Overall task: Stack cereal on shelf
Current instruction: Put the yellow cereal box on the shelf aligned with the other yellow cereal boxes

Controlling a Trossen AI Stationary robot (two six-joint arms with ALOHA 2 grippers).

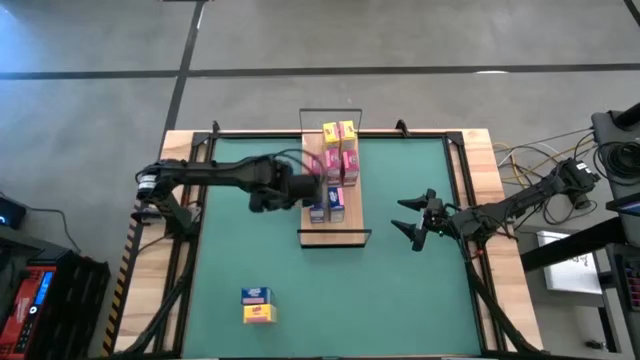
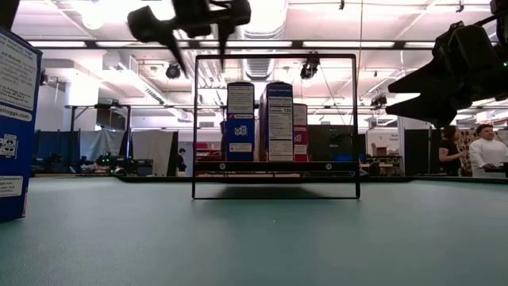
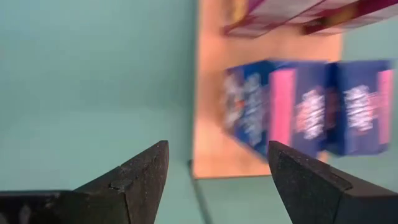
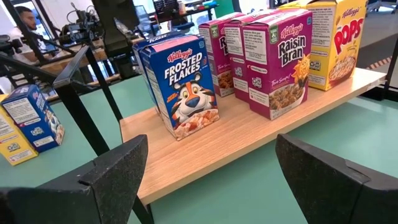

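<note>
Jaws of the left gripper (image 1: 316, 192) stand parted with nothing between them, as my left wrist view shows plainly; it hangs just beside the shelf (image 1: 312, 236) on the left, close to the blue cereal boxes (image 1: 328, 204) at the near end of the plank. Right gripper (image 1: 418, 218) waits well off to the right of the shelf, jaws wide and empty too, so I leave it parked.

Cereal on the shelf reads like this from above: yellow boxes (image 1: 339, 132) at the far end, pink boxes (image 1: 339, 160) in the middle, blue at the near end; my right wrist view shows them upright, a Frosted Flakes box (image 4: 181, 86) nearest the camera, Raisin Bran (image 4: 277, 61) beside it, a yellow Pops box (image 4: 326, 40) beyond. Two boxes are not yet shelved, a blue one (image 1: 255, 296) touching a yellow one (image 1: 259, 313), lying on the green desk (image 1: 400, 300) near its front edge, left of centre.

My judgement: the left arm is free and the next fetch is one of that pair; I would lift clear of the plank first so the jaws do not clip the blue boxes or the wire frame (image 1: 334, 245) at the shelf's near end; then come down over the blue box on the desk, square the jaws across its narrow sides, and watch that closing does not drag its yellow neighbour along; whether room remains on the plank I cannot tell for sure.
</note>
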